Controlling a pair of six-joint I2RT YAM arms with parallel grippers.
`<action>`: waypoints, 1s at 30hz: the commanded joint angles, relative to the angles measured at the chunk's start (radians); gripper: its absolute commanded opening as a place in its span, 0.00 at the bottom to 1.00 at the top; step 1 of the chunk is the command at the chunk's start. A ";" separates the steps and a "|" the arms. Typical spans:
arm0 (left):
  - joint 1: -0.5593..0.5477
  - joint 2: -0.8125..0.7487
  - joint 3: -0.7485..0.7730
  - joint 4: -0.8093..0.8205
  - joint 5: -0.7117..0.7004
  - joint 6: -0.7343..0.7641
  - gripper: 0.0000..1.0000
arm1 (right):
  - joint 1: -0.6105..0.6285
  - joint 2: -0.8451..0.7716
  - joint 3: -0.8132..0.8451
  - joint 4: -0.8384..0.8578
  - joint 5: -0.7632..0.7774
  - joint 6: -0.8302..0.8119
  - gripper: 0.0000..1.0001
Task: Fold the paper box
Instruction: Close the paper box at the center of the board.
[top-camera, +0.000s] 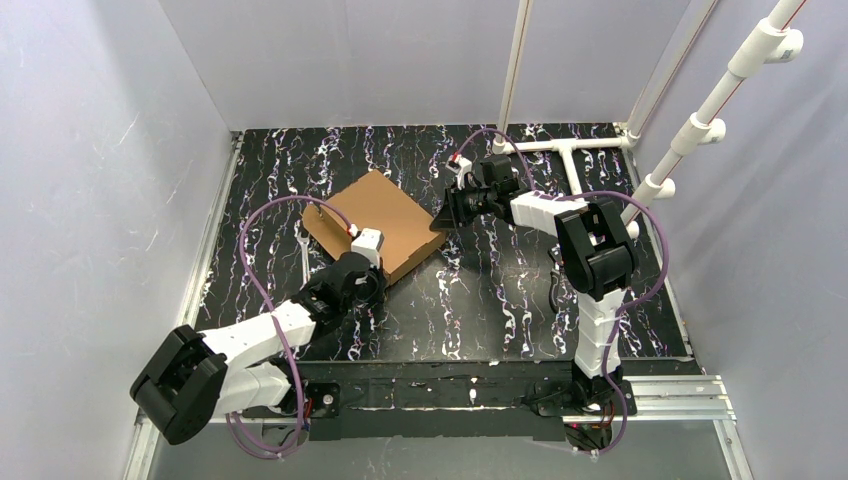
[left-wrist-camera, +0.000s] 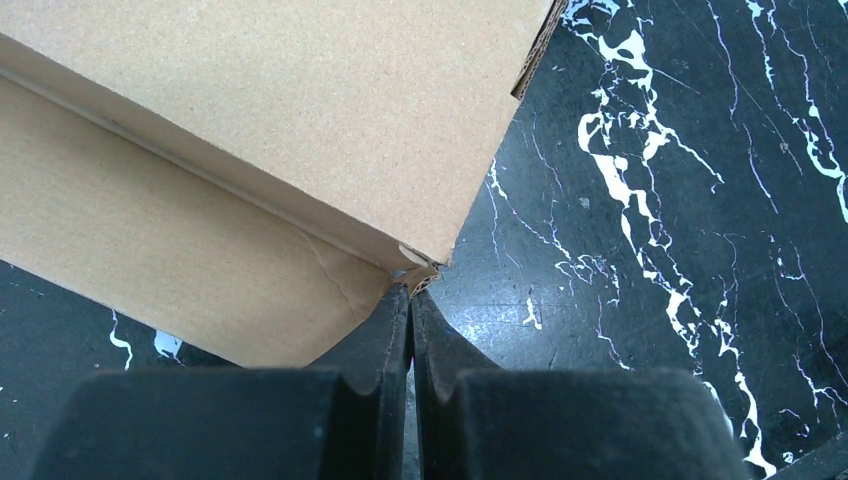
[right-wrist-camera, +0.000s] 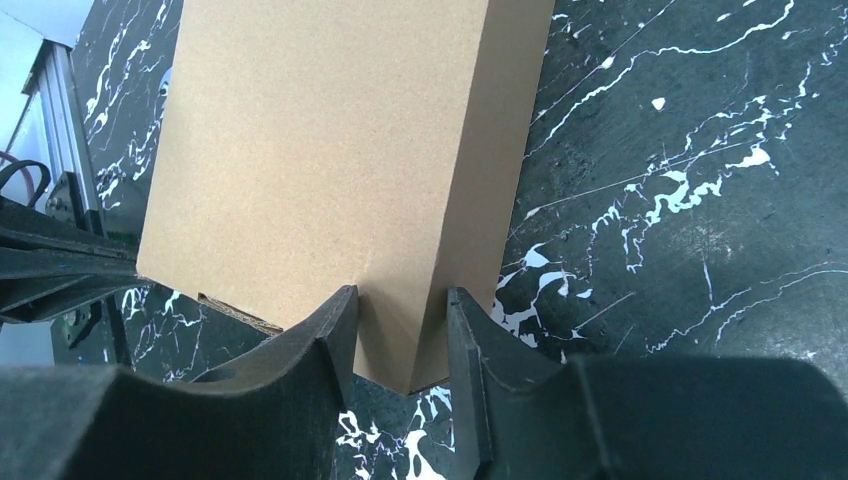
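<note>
Your paper box (top-camera: 385, 205), a shallow rectangular one of plain brown corrugated cardboard, lies flat on the black, white-veined table (top-camera: 500, 300), left of centre and turned corner-on to the arms. It is not yet a closed box: a flat top panel, upright side walls, and a long flap standing loose along the left side. So you appear to be still folding panels, with that side flap left to fold in.

Your left gripper (left-wrist-camera: 410, 295) has its jaws together, holding nothing, with the tips touching the box's near corner, where a wall flap meets the top and the cardboard is slightly creased and frayed.

Your right gripper (right-wrist-camera: 400, 300) has its jaws part-way apart with the far-right corner of the box between them, one finger on the top face and the other against the side wall. It looks like a hold on that corner.

Next, keep the right hold steady as a brace. Work the left tips gently at the near corner to fold the side flap in. Go lightly, because the box can slide on the smooth table and that corner is already crumpling.
</note>
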 joint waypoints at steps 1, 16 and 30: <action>0.005 -0.061 0.001 0.202 -0.010 0.007 0.00 | 0.048 0.046 -0.038 -0.133 0.074 -0.047 0.43; 0.008 0.004 0.000 0.260 0.031 -0.003 0.00 | 0.054 0.049 -0.033 -0.142 0.073 -0.053 0.43; 0.008 0.108 0.076 0.012 -0.002 -0.038 0.00 | 0.054 0.053 -0.028 -0.148 0.073 -0.056 0.42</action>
